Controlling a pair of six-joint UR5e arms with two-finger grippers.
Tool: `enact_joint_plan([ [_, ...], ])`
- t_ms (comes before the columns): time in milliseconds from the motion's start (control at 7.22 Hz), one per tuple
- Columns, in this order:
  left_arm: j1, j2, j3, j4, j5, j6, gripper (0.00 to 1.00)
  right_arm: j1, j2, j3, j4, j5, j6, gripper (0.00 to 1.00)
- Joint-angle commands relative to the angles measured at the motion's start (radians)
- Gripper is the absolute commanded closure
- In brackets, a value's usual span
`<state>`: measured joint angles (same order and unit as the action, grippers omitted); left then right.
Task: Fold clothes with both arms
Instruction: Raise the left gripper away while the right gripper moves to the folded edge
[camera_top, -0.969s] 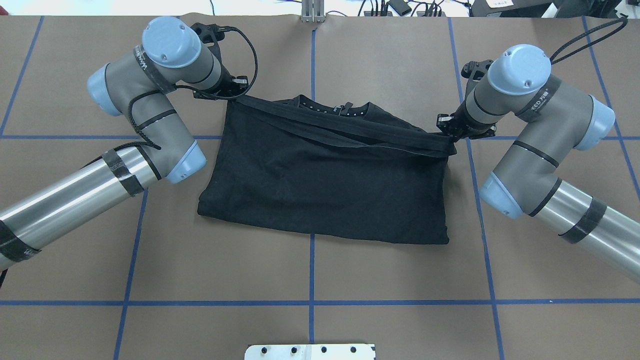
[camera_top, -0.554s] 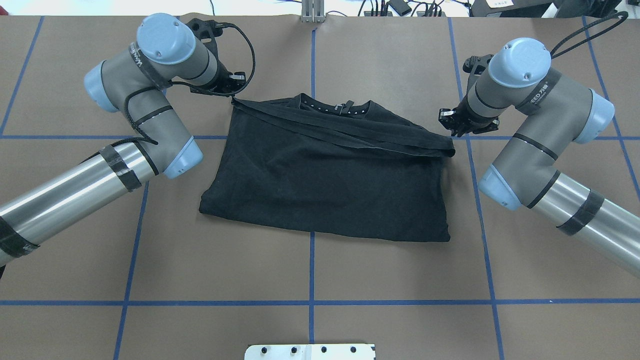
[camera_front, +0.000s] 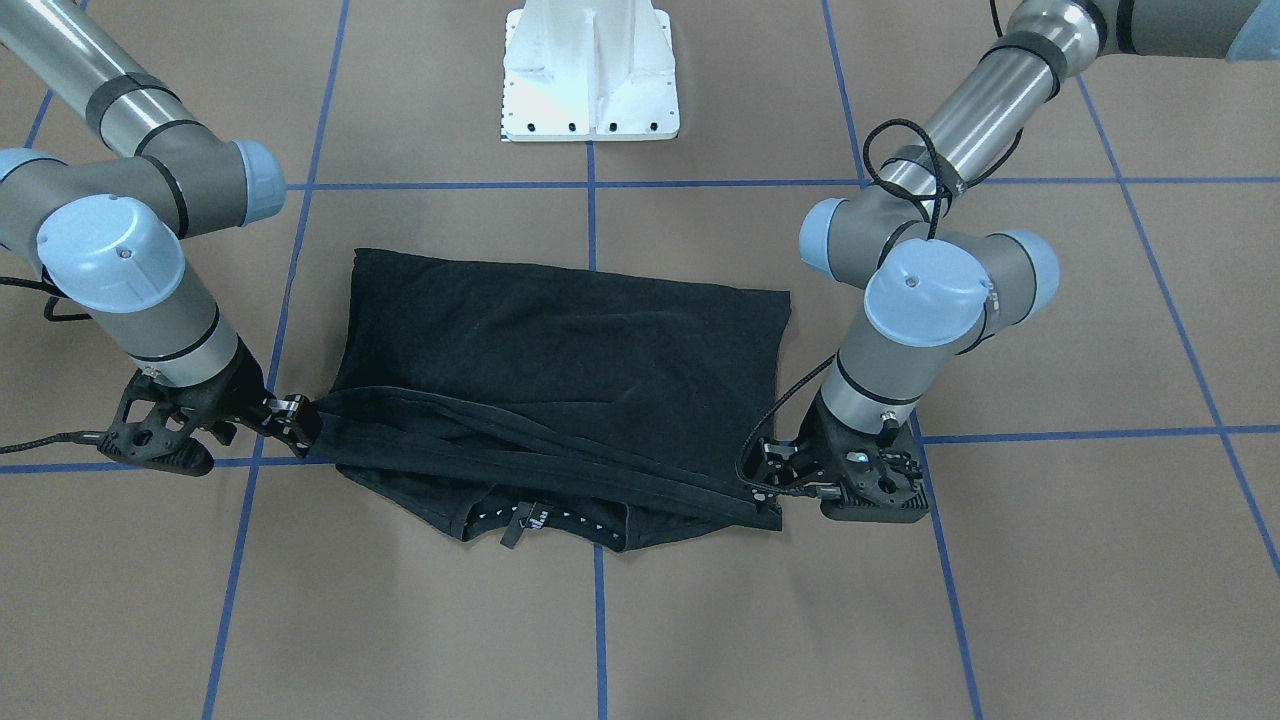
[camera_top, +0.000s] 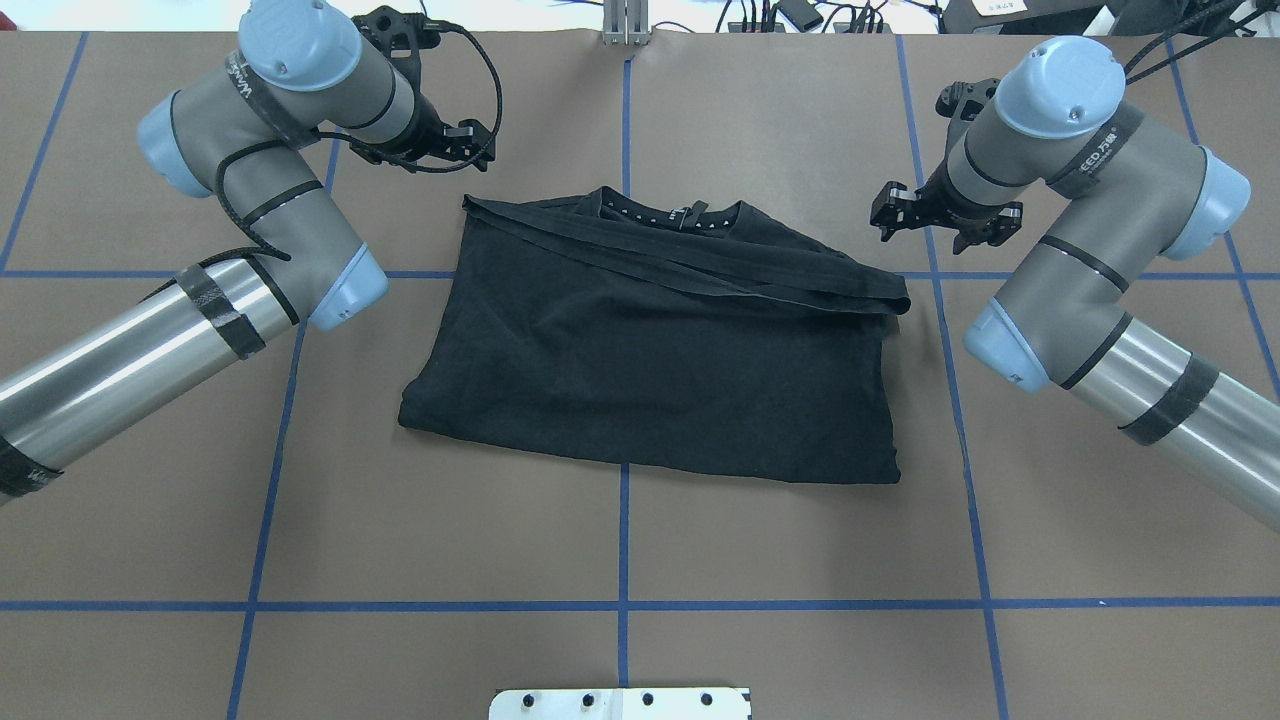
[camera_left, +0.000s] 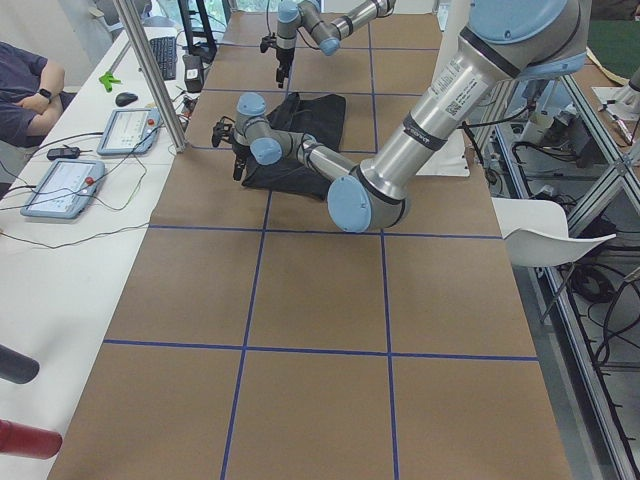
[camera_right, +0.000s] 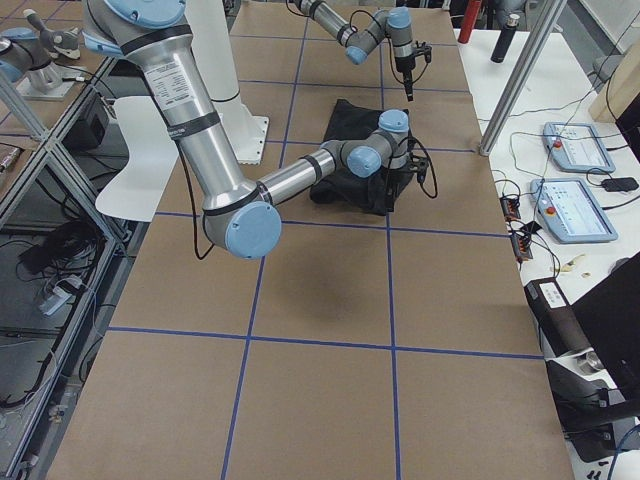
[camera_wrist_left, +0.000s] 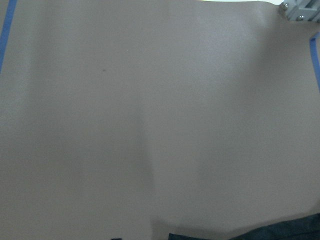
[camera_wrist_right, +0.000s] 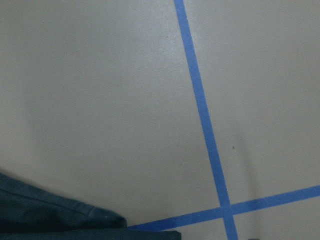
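Observation:
The clothes are one black T-shirt (camera_top: 650, 340), lying folded in half on the brown table. Its hem edge rests across the top near the collar, whose white-dotted tag (camera_top: 680, 215) shows. No chest print is visible. My left gripper (camera_top: 470, 142) hovers open, just beyond the shirt's far-left corner and apart from the cloth. My right gripper (camera_top: 940, 222) is open off the far-right corner, holding nothing. In the front-facing view the shirt (camera_front: 560, 340) lies between the left gripper (camera_front: 770, 478) and the right gripper (camera_front: 295, 420). Both wrist views show bare table with only a sliver of shirt (camera_wrist_right: 55, 220).
Blue tape lines (camera_top: 623, 540) grid the brown table. The white pedestal base (camera_front: 590, 70) stands on the robot's side. Along the far edge are an aluminium post (camera_top: 626, 22), cables and control tablets (camera_left: 60, 185). A seated person (camera_left: 25, 85) is beside them.
Both grippers let go of the folded-over hem edge and drew up and away from the shirt's far corners. The edge has settled flat on the shirt.

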<state>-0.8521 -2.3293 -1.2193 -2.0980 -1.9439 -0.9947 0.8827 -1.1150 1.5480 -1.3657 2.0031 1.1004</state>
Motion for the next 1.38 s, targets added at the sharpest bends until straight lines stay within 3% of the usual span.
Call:
enact_joint_plan([
  [0,0.001,0.022,-0.057,0.007,-0.018,0.011,0.00,-0.048,0.004,0.055,0.005,0.008,-0.007,0.01],
  [138,0.001,0.027,-0.063,0.007,-0.018,0.011,0.00,-0.076,0.015,0.085,0.007,-0.025,-0.093,0.02],
  [277,0.001,0.027,-0.063,0.007,-0.017,0.010,0.00,-0.114,0.006,0.124,0.007,-0.141,-0.284,0.03],
  [415,0.001,0.027,-0.066,0.007,-0.017,0.011,0.00,-0.131,0.004,0.129,0.008,-0.186,-0.407,0.04],
  [554,0.001,0.027,-0.074,0.007,-0.017,0.011,0.00,-0.155,0.000,0.145,0.010,-0.199,-0.460,0.06],
  [831,0.001,0.027,-0.085,0.009,-0.017,0.011,0.00,-0.238,-0.009,0.149,0.011,-0.341,-0.598,0.15],
  [1246,-0.001,0.028,-0.094,0.010,-0.017,0.010,0.00,-0.280,-0.058,0.188,0.013,-0.383,-0.712,0.19],
])
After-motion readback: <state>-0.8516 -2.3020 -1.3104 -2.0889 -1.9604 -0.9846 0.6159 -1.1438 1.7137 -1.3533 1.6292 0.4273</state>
